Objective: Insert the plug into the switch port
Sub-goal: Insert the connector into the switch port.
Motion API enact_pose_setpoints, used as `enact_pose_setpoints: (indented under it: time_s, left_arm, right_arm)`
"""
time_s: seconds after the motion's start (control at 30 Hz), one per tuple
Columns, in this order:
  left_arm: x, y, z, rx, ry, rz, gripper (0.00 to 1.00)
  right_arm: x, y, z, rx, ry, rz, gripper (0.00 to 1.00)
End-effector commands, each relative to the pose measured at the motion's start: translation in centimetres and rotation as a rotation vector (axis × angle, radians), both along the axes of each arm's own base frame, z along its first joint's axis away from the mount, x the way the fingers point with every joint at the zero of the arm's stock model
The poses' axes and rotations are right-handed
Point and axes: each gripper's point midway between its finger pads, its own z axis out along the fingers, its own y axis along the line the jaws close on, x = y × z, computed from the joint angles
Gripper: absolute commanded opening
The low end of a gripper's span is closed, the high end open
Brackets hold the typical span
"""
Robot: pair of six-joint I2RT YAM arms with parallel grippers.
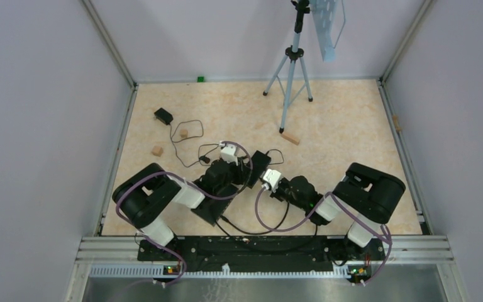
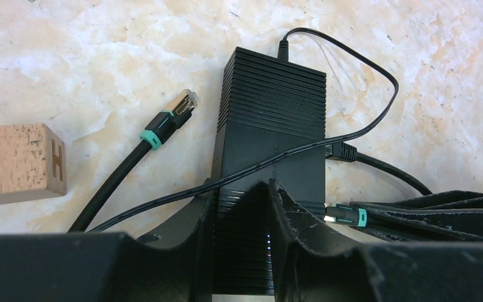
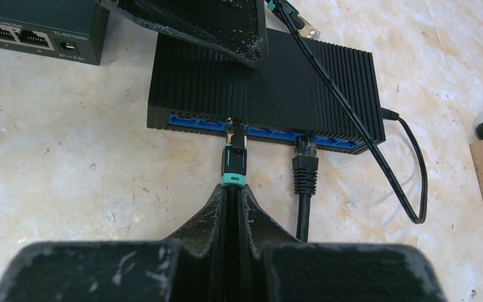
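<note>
Hiding the cable behind them, the right gripper (image 3: 234,189) reaches low, its jaws pressed together on the plug (image 3: 234,157) just behind the teal ring. Straight ahead of them the plug's tip meets the blue port row (image 3: 264,133) of the switch (image 3: 289,88), but how deep it sits is unclear. The left gripper (image 2: 242,189) angles down over the switch top with jaws partly apart. I cannot tell whether they pinch it.
</note>
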Motion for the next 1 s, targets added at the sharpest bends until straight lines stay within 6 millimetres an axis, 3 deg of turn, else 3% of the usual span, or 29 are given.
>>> enact_pose_setpoints:
  time_s: [0.0,0.17,0.4,0.57,0.73,0.83,0.97]
  left_arm:
    - [-24.8,-4.6,-4.6,-0.017,0.675,-0.853,0.23]
    - [-26.9,-5.9,-4.0,-0.047,0.691,-0.934,0.22]
    - [-27.4,-6.6,-3.9,-0.046,0.687,-0.961,0.22]
    - [-24.7,-6.0,-3.5,-0.058,0.663,-0.870,0.26]
    - [-20.1,-5.1,-1.9,-0.106,0.610,-0.767,0.46]
    - [-16.8,-4.6,-1.4,-0.093,0.563,-0.698,0.57]
    - [-13.3,-3.6,-0.9,-0.089,0.531,-0.628,0.59]
  right_arm:
    - [-0.7,6.6,4.7,0.183,-0.017,0.217,0.00]
    - [-1.4,8.3,4.9,0.157,-0.036,0.332,0.00]
    - [-1.4,7.4,5.4,0.139,-0.083,0.319,0.00]
    - [-2.8,4.3,3.8,0.078,-0.022,0.274,0.00]
    - [-4.5,1.6,1.6,0.024,0.081,0.231,0.00]
    - [-5.1,0.9,0.9,0.020,0.114,0.216,0.00]
    - [-5.6,0.4,0.0,0.004,0.144,0.216,0.00]
